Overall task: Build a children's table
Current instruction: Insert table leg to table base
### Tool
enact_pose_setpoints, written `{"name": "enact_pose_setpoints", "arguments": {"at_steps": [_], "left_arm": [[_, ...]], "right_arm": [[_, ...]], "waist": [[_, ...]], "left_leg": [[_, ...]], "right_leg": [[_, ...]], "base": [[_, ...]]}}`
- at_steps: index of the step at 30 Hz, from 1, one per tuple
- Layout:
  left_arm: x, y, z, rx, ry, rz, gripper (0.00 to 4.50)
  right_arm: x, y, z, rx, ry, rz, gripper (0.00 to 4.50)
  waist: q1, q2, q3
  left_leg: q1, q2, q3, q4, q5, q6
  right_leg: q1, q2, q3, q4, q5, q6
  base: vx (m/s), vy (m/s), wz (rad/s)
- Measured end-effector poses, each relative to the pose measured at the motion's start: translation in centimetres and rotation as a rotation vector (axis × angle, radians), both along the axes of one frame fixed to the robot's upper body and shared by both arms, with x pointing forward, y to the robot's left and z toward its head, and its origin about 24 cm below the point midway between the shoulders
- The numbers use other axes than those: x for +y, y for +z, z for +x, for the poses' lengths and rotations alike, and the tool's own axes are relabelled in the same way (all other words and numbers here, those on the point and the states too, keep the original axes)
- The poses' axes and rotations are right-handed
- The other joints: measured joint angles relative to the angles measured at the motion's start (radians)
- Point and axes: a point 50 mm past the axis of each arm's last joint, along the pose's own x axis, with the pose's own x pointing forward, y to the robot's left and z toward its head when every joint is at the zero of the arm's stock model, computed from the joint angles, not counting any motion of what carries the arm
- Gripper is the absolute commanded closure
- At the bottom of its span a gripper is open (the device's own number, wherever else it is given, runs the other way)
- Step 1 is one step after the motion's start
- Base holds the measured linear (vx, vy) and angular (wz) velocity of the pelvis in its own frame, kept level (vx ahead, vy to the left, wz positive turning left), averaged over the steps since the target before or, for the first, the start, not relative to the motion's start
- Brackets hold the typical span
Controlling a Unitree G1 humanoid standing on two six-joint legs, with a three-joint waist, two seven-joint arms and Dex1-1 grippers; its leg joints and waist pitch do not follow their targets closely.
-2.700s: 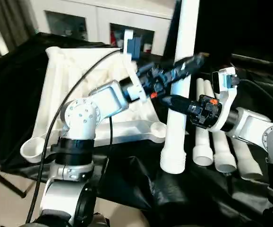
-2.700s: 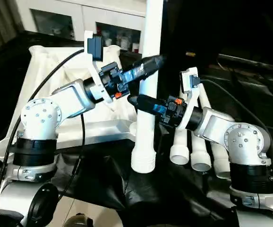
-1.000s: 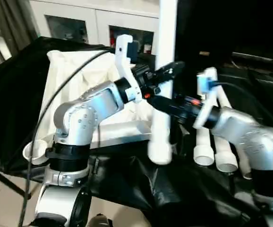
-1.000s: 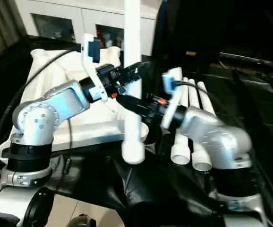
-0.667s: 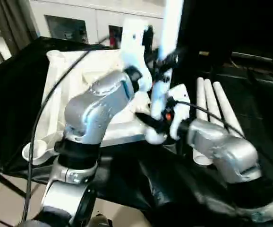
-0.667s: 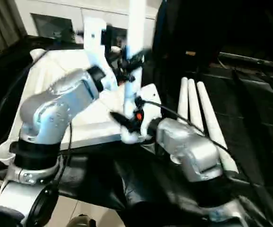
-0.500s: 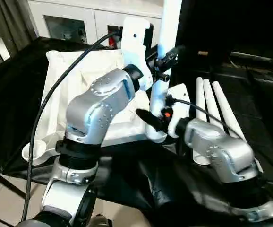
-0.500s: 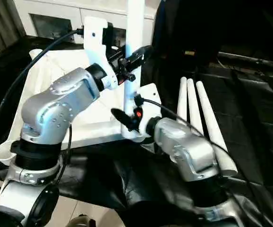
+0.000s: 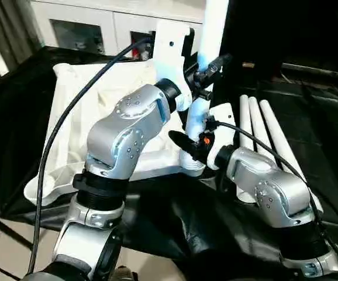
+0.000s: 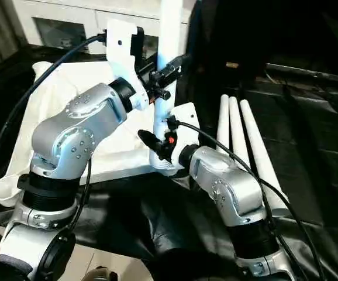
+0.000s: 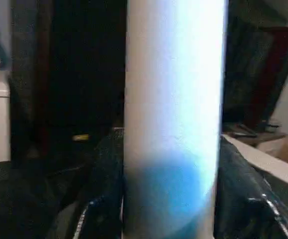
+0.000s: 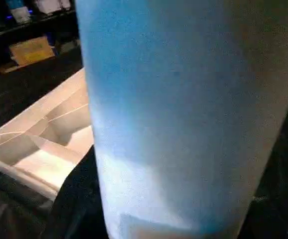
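- Leg: white tube, upright, foot at near right corner of tabletop.
- Left gripper: high on leg, fingers pinching it.
- Right gripper: low on leg, jaws clasping it just above tabletop corner.
- Three spare legs: flat, side by side, right of upright leg on black cloth.

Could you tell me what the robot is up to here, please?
It is putting a children's table together. Both hands are at one white leg held upright, its wide end at the near corner of the upturned tabletop: the left hand higher up, the right hand near the bottom. Three more legs lie on the black cloth.
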Motion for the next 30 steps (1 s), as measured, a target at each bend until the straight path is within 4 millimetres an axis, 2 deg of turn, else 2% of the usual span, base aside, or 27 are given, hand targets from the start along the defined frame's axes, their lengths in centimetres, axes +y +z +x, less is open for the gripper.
{"name": "enact_pose_setpoints", "arguments": {"at_steps": [6,11,17,19,23,30], "left_arm": [[0.5,0.1,-0.1,0.045,-0.133,-0.095,1.50],[1.3,0.1,-1.3,0.090,-0.412,-0.151,1.43],[1.4,-0.1,-2.2,0.146,-0.575,-0.155,1.43],[1.5,-0.2,-2.4,0.157,-0.617,-0.153,1.72],[1.7,-0.4,-2.8,0.161,-0.689,-0.124,1.92],[1.3,-0.7,-2.9,0.181,-0.698,-0.139,2.55]], "right_arm": [[-0.6,0.4,-0.8,0.013,0.164,0.080,2.58],[-2.1,1.1,-2.9,0.034,0.416,0.116,2.58],[-3.1,1.7,-3.9,0.063,0.575,0.170,2.58],[-3.3,2.0,-4.1,0.068,0.610,0.190,2.59],[-3.7,2.2,-4.6,0.086,0.669,0.192,2.59],[-4.1,2.2,-4.6,0.094,0.673,0.176,2.59]], "waist": [[0.002,0.000,0.000],[0.006,0.001,0.000],[0.009,0.002,-0.001],[0.010,0.002,-0.001],[0.014,0.004,-0.002],[0.024,0.005,-0.002]], "left_leg": [[0.000,0.000,0.000,0.000,0.000,0.000],[0.000,0.000,0.000,0.000,0.000,0.000],[0.003,0.000,0.000,0.000,0.000,0.000],[0.003,0.000,0.000,0.000,0.000,0.000],[0.007,0.000,0.000,0.000,0.000,0.000],[0.012,0.000,0.000,0.000,0.000,0.000]], "right_leg": [[0.000,0.000,0.000,0.000,0.003,-0.005],[0.001,0.000,0.000,0.000,0.003,-0.006],[0.002,0.000,0.000,0.001,0.005,-0.008],[0.002,0.000,0.000,0.001,0.005,-0.008],[0.005,0.000,0.000,0.001,0.003,-0.005],[0.010,0.000,0.001,0.001,0.002,-0.003]], "base": [[0.000,0.000,0.00],[0.000,0.000,0.00],[0.000,0.000,0.00],[0.000,0.000,0.00],[0.000,0.000,0.00],[0.000,0.000,0.00]]}}
